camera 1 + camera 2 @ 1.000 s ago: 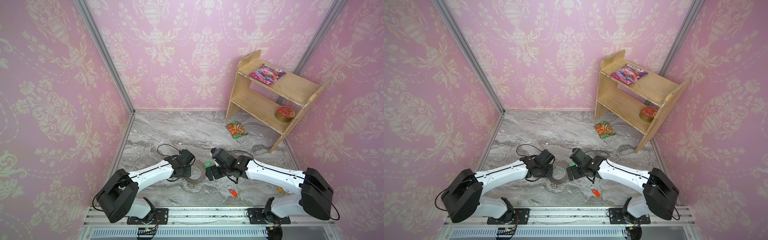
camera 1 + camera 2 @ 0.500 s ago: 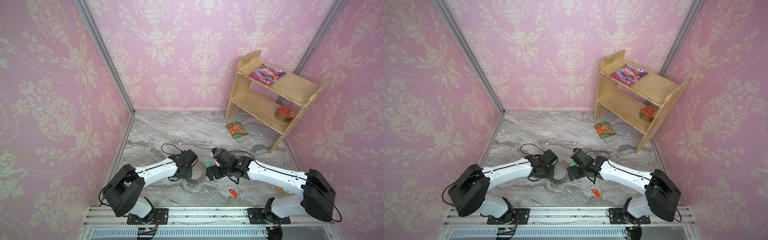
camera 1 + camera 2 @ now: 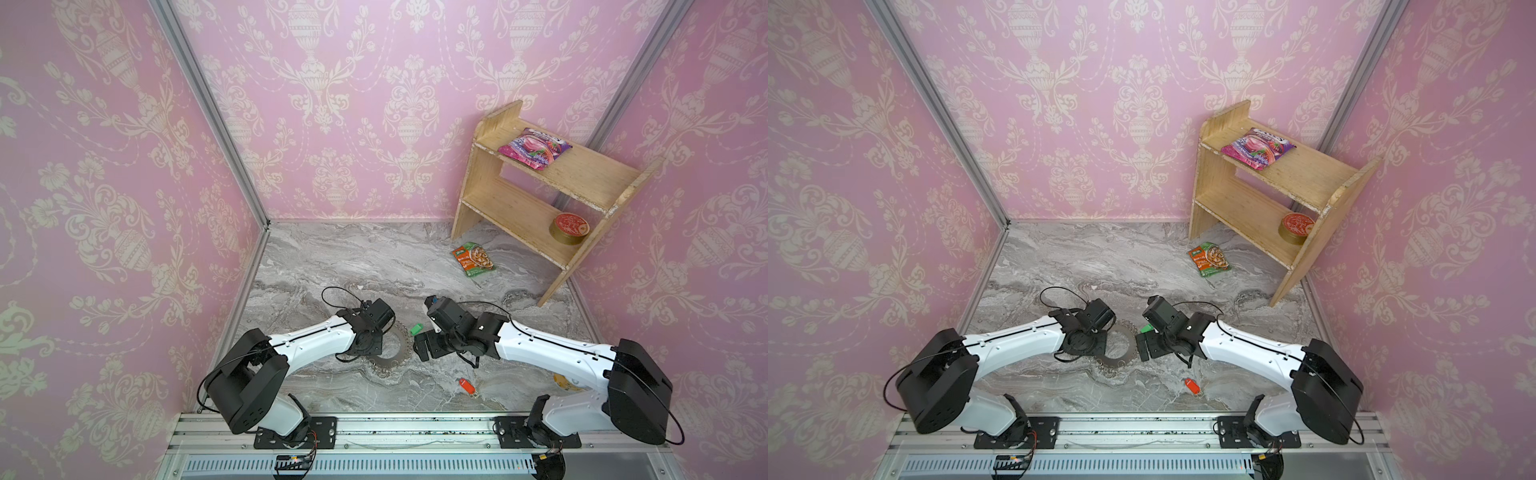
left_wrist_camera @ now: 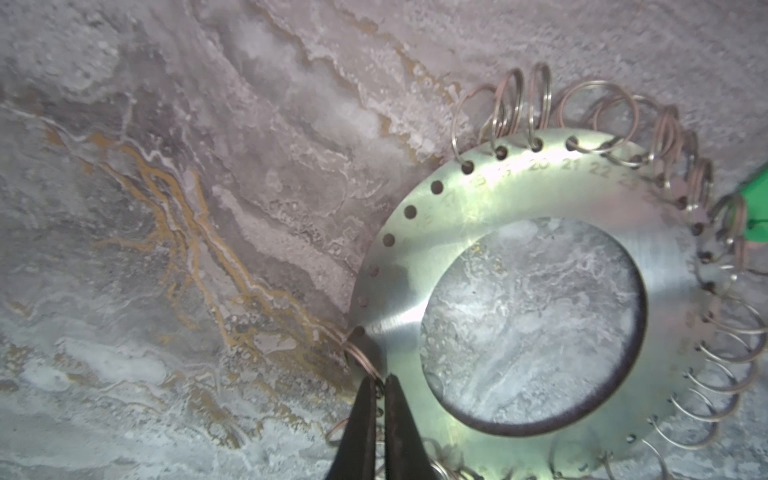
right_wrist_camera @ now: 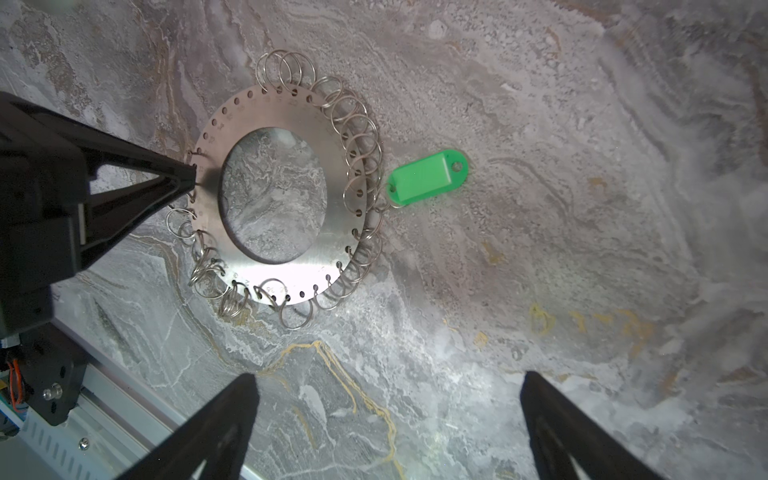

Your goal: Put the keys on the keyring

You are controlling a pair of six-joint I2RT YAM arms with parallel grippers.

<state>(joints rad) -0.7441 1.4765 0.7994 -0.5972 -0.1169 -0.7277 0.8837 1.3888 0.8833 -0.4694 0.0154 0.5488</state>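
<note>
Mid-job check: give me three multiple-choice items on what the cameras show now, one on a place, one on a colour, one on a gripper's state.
1. Where does the red tag lie?
A) on the table toward the front, apart from the keyring
B) on top of the keyring
C) inside the keyring's hole

2. What colour is the tag beside the keyring's wire loops?
A) blue
B) yellow
C) green

3. How does the right gripper stand?
A) shut on a tag
B) open, holding nothing
C) shut on the keyring

Key: 1 A, both top views show it alone on the marble. 2 C, the green tag lies at the loops in the right wrist view. 3 B, its fingers stand wide apart over bare table.
</note>
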